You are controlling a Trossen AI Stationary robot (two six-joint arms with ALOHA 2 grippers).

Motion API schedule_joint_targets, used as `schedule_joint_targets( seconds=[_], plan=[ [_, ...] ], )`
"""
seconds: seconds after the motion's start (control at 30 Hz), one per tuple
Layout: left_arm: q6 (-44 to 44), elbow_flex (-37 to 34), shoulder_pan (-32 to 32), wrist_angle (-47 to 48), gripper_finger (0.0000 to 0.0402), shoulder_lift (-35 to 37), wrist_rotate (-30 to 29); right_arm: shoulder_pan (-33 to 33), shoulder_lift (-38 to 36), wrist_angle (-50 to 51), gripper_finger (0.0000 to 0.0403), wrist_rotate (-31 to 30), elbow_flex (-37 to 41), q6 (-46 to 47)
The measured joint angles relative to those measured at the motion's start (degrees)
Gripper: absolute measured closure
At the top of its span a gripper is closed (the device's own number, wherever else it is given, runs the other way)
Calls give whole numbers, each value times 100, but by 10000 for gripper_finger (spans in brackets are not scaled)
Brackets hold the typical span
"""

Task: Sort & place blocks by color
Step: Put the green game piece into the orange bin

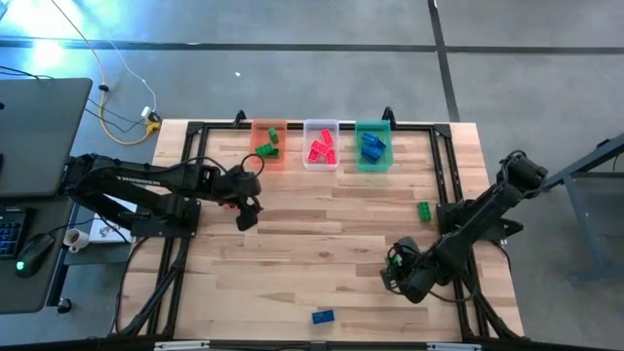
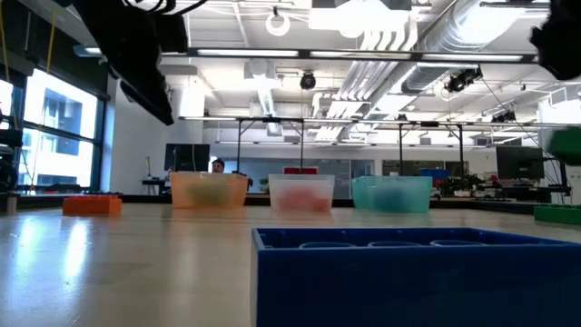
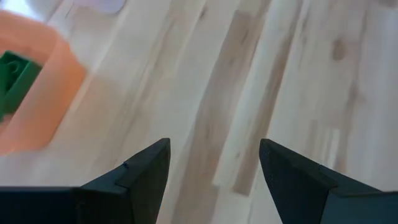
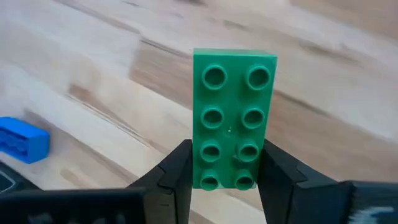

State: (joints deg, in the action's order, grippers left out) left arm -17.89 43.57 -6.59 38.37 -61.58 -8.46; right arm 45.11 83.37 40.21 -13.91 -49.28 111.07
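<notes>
Right gripper clamps a green block — eight studs (two rows of four) — above the table.

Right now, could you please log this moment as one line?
right gripper: shut on green block, near table's front right | left gripper: open, empty, by orange bin | loose: blue block, second green block

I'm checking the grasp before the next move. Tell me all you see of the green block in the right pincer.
The green block is a glossy plastic brick, rectangular, with eight round studs in two rows of four. The right pincer grips its long sides at one end; the rest sticks out forward, studs facing the wrist camera. It hangs over bare wood near the table's right front, touching nothing else.
</notes>
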Motion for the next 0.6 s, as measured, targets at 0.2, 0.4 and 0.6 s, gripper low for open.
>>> schedule_joint_targets(
  seconds=[0.2, 0.4, 0.6],
  plan=[
    [0, 0, 0, -387, 165, 0, 96, -354, -2, 14, 288, -408, -338, -898],
    [2, 0, 0, -646, 165, 0, 96, -770, -7, -224, 288, -855, -696, -2083],
    [58, 0, 59, -930, 165, 0, 93, -1193, -11, -656, 288, -1232, -993, -3431]
  ],
)
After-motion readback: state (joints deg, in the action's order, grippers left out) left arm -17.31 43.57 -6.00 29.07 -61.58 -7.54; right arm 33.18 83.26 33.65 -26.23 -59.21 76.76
